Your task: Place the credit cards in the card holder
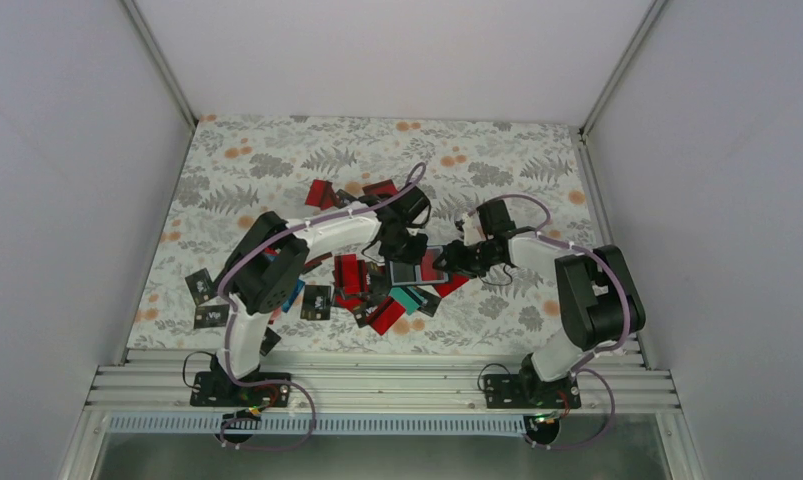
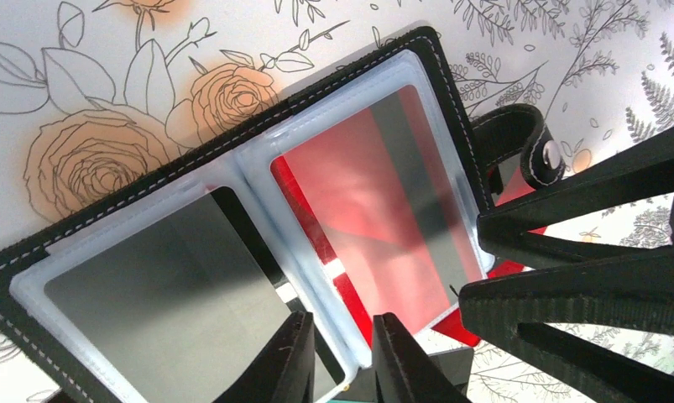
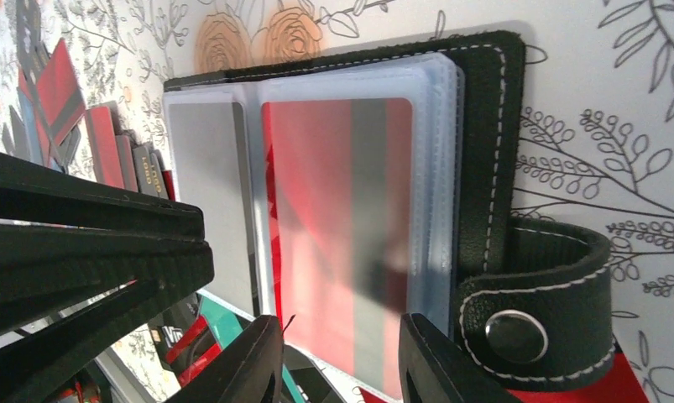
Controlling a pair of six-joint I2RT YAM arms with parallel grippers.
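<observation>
The card holder [image 1: 406, 272] lies open on the floral cloth, its clear sleeves [image 2: 148, 285] facing up. A red card [image 2: 375, 193] [image 3: 316, 218] sits inside the right-hand sleeve. My left gripper [image 1: 407, 250] [image 2: 343, 319] is slightly open over the sleeves' near edge at the fold. My right gripper [image 1: 447, 258] [image 3: 340, 321] stands open, its fingers on either side of the near edge of the sleeve with the red card. More credit cards [image 1: 352, 278], red, black and teal, lie scattered to the holder's left and in front of it.
The holder's strap with a metal snap [image 3: 518, 336] [image 2: 551, 156] lies off its right side. Red cards [image 1: 322, 192] lie further back and black ones [image 1: 199, 286] at the left. A teal card [image 3: 224, 329] is tucked under the holder. Both grippers are close together.
</observation>
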